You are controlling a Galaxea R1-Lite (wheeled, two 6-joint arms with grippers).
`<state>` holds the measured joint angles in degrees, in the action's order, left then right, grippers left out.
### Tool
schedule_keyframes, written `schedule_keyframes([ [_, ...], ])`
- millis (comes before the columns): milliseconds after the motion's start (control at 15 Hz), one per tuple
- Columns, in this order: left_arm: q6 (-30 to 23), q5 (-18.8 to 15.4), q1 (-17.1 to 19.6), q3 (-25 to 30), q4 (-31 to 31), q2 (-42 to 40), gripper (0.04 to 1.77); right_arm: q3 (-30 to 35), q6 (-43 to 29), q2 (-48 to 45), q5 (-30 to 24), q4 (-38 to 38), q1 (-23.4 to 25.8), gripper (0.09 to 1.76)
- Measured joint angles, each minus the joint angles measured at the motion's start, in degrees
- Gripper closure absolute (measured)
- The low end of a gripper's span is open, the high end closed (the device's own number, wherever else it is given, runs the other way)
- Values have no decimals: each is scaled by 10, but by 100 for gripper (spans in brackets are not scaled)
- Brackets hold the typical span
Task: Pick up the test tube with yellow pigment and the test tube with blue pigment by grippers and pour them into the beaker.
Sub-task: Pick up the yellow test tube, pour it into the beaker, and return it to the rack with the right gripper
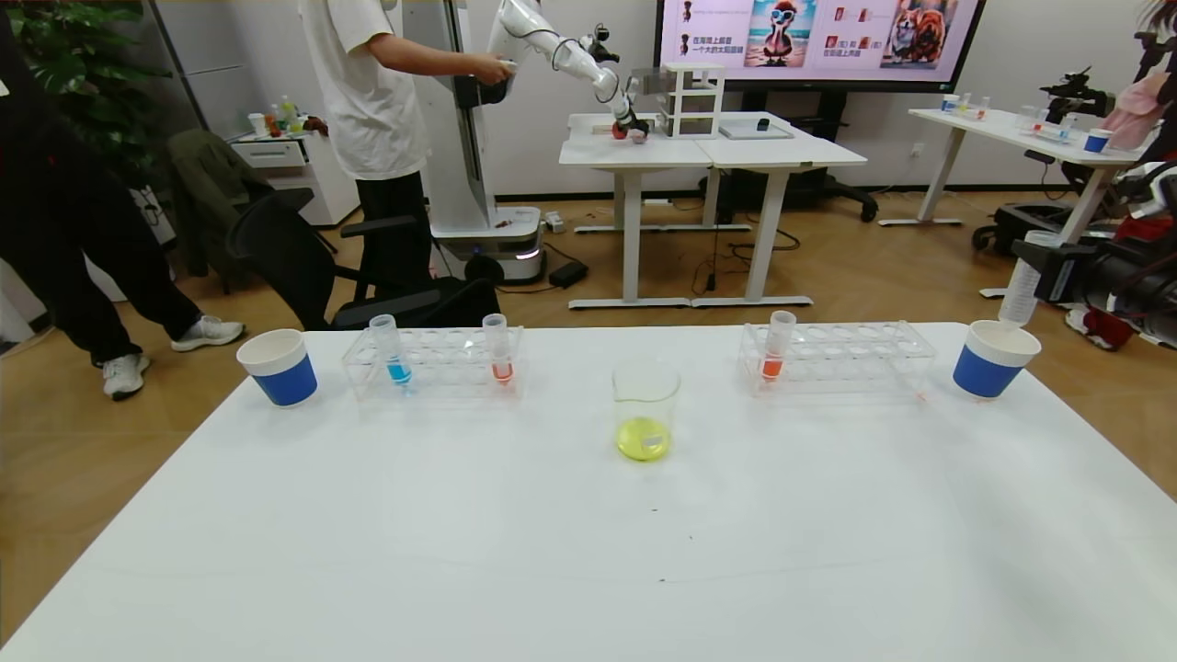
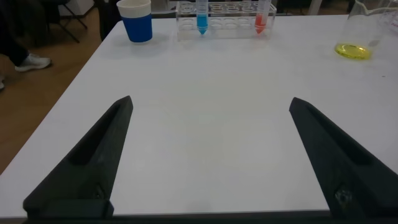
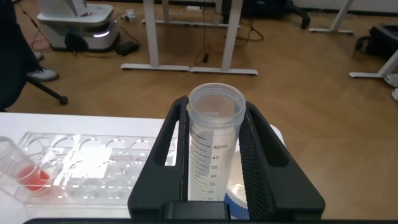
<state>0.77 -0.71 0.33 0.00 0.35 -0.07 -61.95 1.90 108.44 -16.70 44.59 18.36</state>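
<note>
The beaker [image 1: 645, 409] stands mid-table with yellow liquid in its bottom; it also shows in the left wrist view [image 2: 367, 25]. The test tube with blue pigment [image 1: 395, 354] stands in the left rack [image 1: 432, 363] and shows in the left wrist view [image 2: 202, 17]. My right gripper [image 1: 1057, 271] is shut on the test tube with yellow pigment [image 1: 1022, 287], which is clear and empty, upright, its tip just above the right paper cup [image 1: 993, 359]. The right wrist view shows the tube [image 3: 214, 146] between the fingers [image 3: 171, 137]. My left gripper [image 2: 211, 104] is open and empty over bare table, out of the head view.
An orange-red tube [image 1: 499, 349] stands in the left rack and another [image 1: 777, 345] in the right rack [image 1: 841, 359]. A second blue-banded paper cup [image 1: 278, 368] stands at the far left. People, a chair, another robot and tables are beyond the table's far edge.
</note>
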Motion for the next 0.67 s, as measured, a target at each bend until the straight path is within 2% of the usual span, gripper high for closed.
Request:
schedule_keyframes([
  [467,0,0,0,0,0,0,6,-112,-24,102,6,5,31,135],
  [667,0,0,0,0,0,0,6,-133,-25,134,8,11,32,135],
])
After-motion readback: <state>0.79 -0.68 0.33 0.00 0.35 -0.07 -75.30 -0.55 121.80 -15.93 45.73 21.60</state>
